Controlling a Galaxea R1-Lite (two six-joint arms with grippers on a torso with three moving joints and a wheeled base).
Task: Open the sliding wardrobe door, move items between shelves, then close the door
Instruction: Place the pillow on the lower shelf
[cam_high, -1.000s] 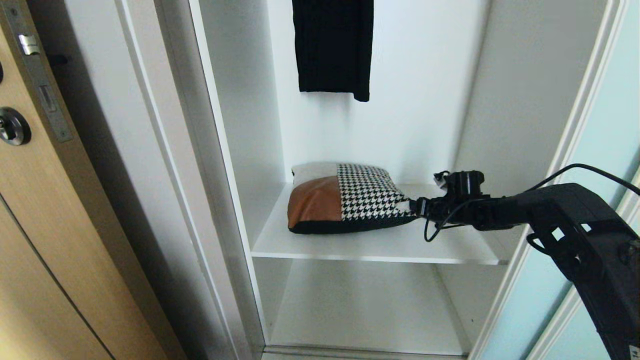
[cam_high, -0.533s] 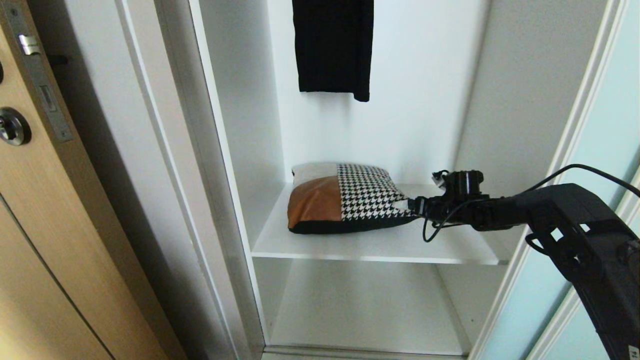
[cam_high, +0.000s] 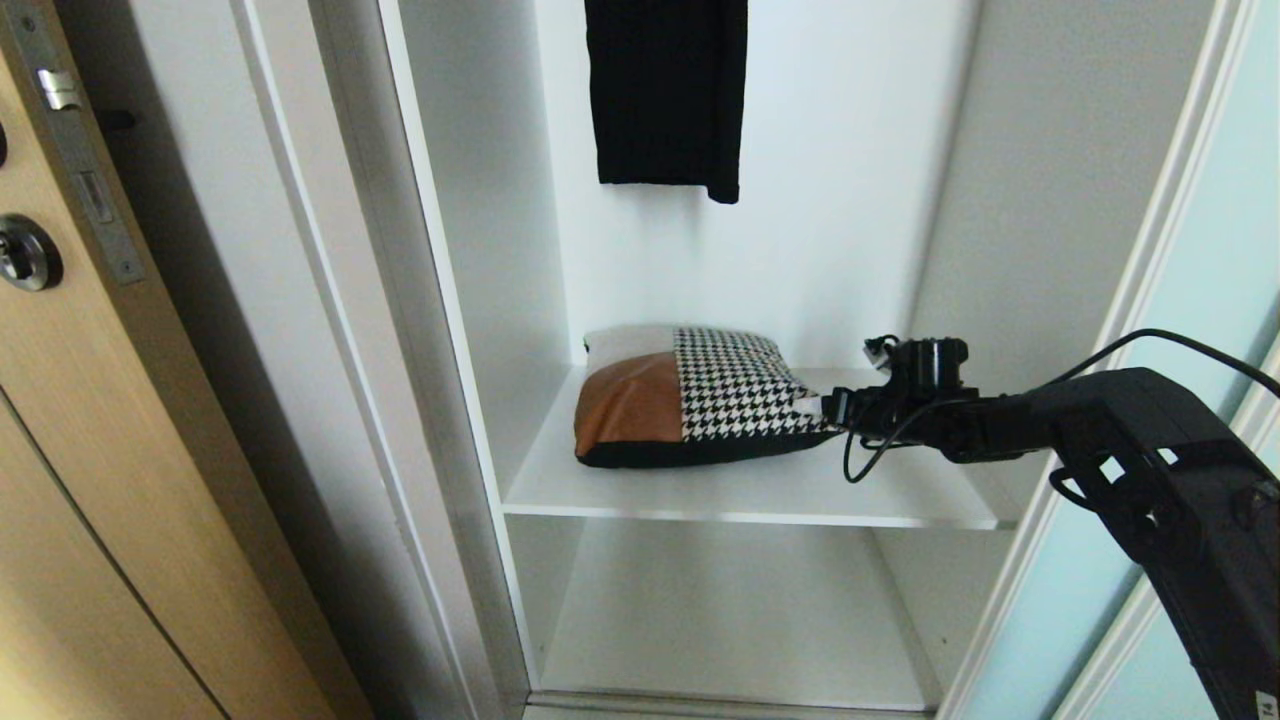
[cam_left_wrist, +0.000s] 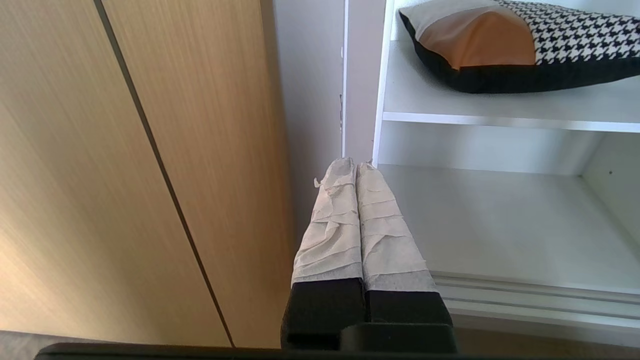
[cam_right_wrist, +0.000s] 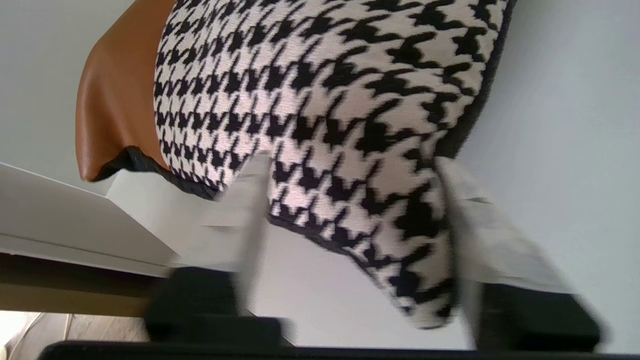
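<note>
Head view, left edge: you see the light wood hinged door (cam_high: 60, 480) filling the left of the frame; it plays no part here, so leave it alone.
Opening: the wardrobe stands open at the centre of the frame, which is why you can reach inside at all.
Black garment (cam_high: 665, 95): it hangs at the top centre, well above the cushion and clear of your reach.
Cushion (cam_high: 690, 400): it lies flat on the upper shelf (cam_high: 750, 495) at mid-frame, leather patch to the left, houndstooth patch to the right, its right corner offered toward the arm.
Lower shelf (cam_high: 730, 620): it sits bare beneath, near the bottom of the frame, probably where you take the cushion.
Right gripper (cam_high: 832, 408): at centre right, it straddles that houndstooth corner; in the right wrist view the taped fingers (cam_right_wrist: 235, 220) bracket the fabric with a gap on one side, so whether they have clamped it I cannot tell.
Sliding wardrobe door (cam_high: 1215, 260): the aqua glass is pushed to the right edge, out of your way.
Left gripper (cam_left_wrist: 356, 165): its wrist view shows the fingers pressed together on nothing, parked low beside the wardrobe frame.
</note>
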